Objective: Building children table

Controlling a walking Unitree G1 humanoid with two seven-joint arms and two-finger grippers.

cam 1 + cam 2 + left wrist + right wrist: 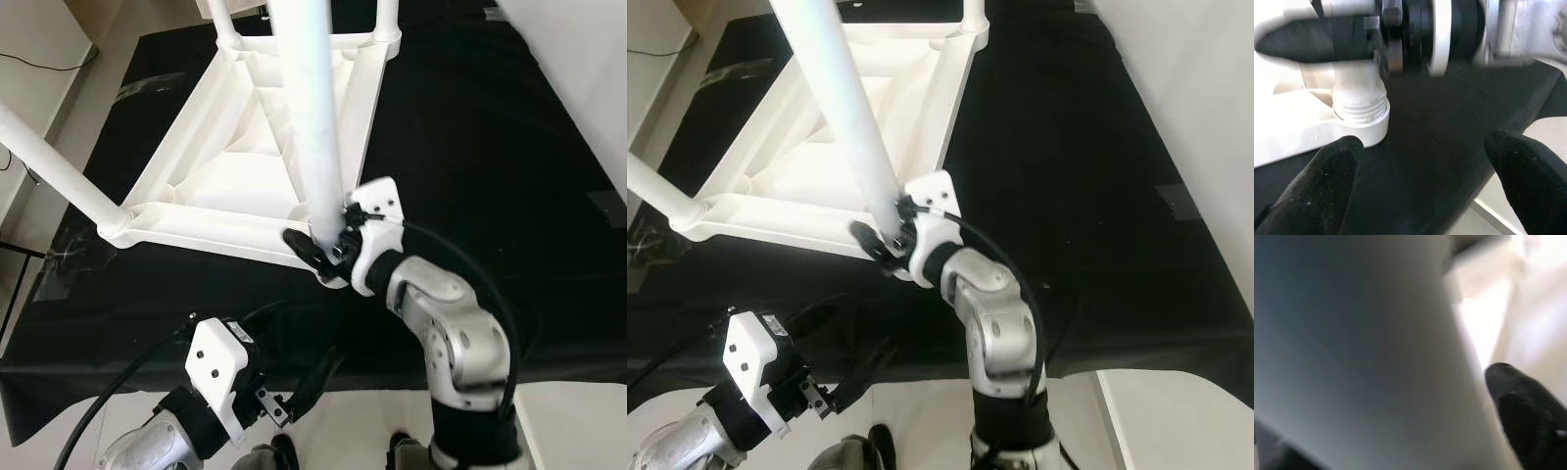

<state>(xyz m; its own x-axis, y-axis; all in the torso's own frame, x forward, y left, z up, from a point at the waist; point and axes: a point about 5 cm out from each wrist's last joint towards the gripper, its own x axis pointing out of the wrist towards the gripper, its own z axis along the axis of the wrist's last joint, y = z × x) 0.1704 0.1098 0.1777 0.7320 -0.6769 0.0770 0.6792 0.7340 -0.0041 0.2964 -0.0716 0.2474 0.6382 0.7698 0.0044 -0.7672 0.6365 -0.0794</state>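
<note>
A white plastic children's table (225, 186) lies upside down on a black cloth. An upright white leg (312, 127) stands in its near right corner socket. My right gripper (323, 245) is shut on the base of that leg; in the right wrist view the leg (1361, 357) is pressed beside one black finger (1528, 406). My left gripper (313, 377) hangs open above the cloth near its front edge. In the left wrist view its fingertips (1332, 166) stand apart, facing the leg's threaded end (1359, 100) in the socket. Another leg (54, 166) juts out at the near left corner.
The black cloth (490, 176) covers a low surface reaching to the right and back. Two more legs (220, 20) stand at the table's far corners. Pale floor (39, 39) lies to the left, a white panel (588, 59) at the right.
</note>
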